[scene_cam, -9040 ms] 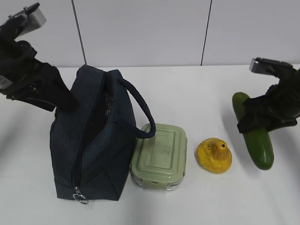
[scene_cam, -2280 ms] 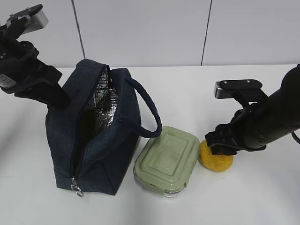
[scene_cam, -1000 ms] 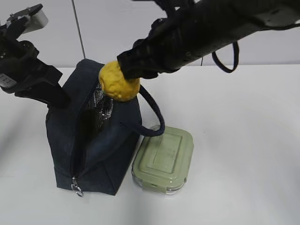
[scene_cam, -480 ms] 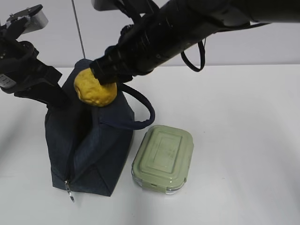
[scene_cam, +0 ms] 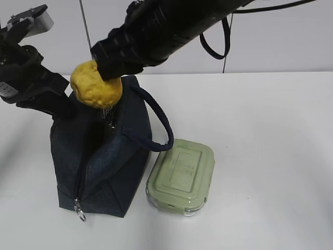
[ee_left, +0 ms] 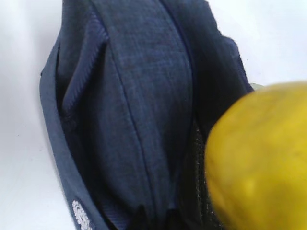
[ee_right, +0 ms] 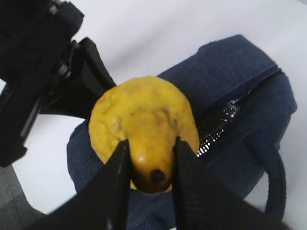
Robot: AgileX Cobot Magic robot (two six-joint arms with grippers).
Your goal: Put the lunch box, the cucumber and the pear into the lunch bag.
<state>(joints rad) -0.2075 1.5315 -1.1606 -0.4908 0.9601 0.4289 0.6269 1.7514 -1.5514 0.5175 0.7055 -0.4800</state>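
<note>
My right gripper (scene_cam: 108, 72) reaches across to the left and is shut on the yellow pear (scene_cam: 96, 85), holding it in the air just above the far end of the dark navy lunch bag (scene_cam: 101, 156). In the right wrist view the two fingers clamp the pear (ee_right: 144, 124) over the bag's open slit with silver lining (ee_right: 225, 120). My left gripper (scene_cam: 61, 107) grips the bag's left side. The left wrist view shows the bag fabric (ee_left: 134, 105) and the pear (ee_left: 259, 158) close by. The pale green lunch box (scene_cam: 181, 176) lies beside the bag. The cucumber is out of view.
The bag's padded loop handle (scene_cam: 158, 122) arches over toward the lunch box. The zipper's ring pull (scene_cam: 79, 211) hangs at the bag's near end. The white table (scene_cam: 270, 156) stretches to the right of the lunch box.
My right gripper took the pear off the table and carried it left; in the last half second it moved further left and slightly up over the bag. The cucumber is gone from the table.
</note>
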